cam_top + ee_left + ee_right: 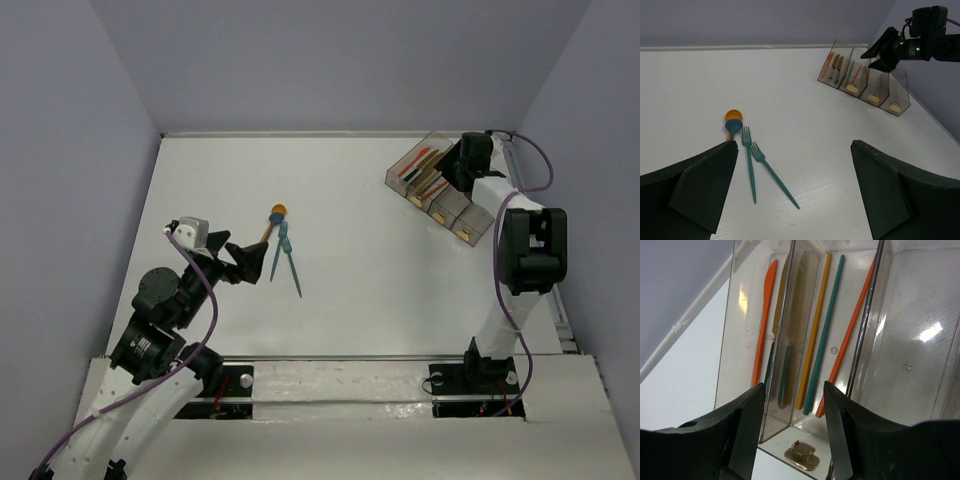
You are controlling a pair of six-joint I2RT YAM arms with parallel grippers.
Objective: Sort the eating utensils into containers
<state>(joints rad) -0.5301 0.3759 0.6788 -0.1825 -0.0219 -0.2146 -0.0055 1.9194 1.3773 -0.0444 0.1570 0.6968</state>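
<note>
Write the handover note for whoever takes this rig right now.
Left gripper: open, holding nothing, low over the table beside the loose utensils.
Right gripper: open, holding nothing, above the bins at the far right of the table.
Done: knives lie in the end bin, and three chopsticks (yellow, teal, orange) in the one next to it.
Left: two spoons and two forks lie together on the table near the left arm. The other two bins show no utensils.
</note>
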